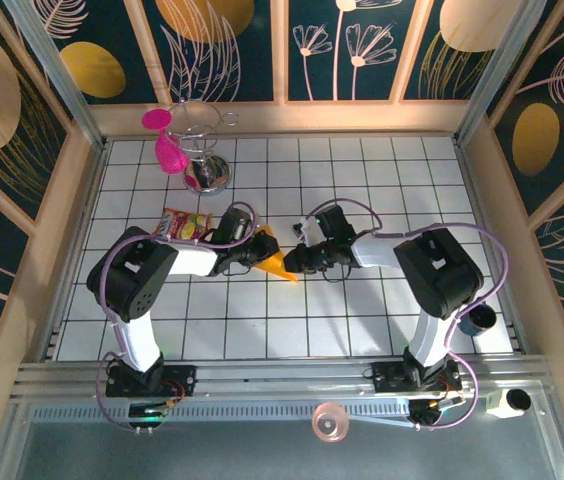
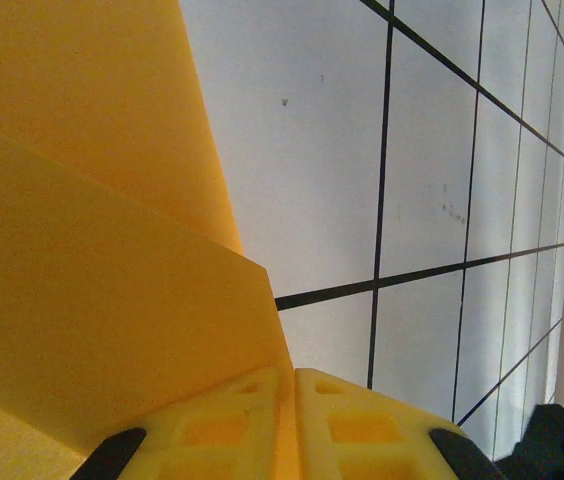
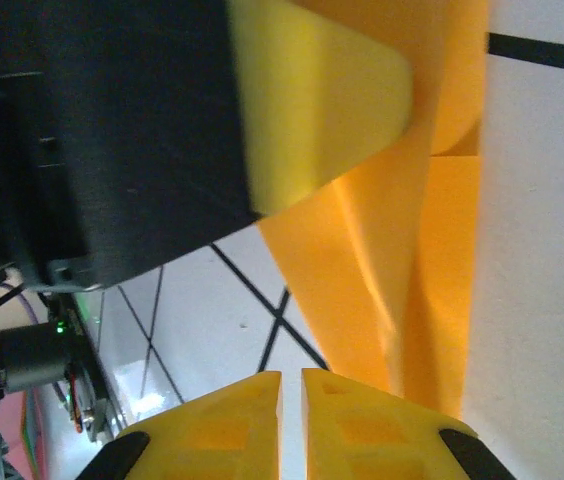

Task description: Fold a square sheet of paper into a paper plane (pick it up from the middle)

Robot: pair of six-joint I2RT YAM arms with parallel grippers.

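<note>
Top external — white tiled table, floral walls

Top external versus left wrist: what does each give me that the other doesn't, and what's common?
Top external: both arms meeting mid-table, the right gripper beside the tip of the paper plane, and the snack packet just beyond the left arm. Left wrist: the left gripper shut on overlapping folded layers. Both: the orange paper plane and the tiled table.
</note>
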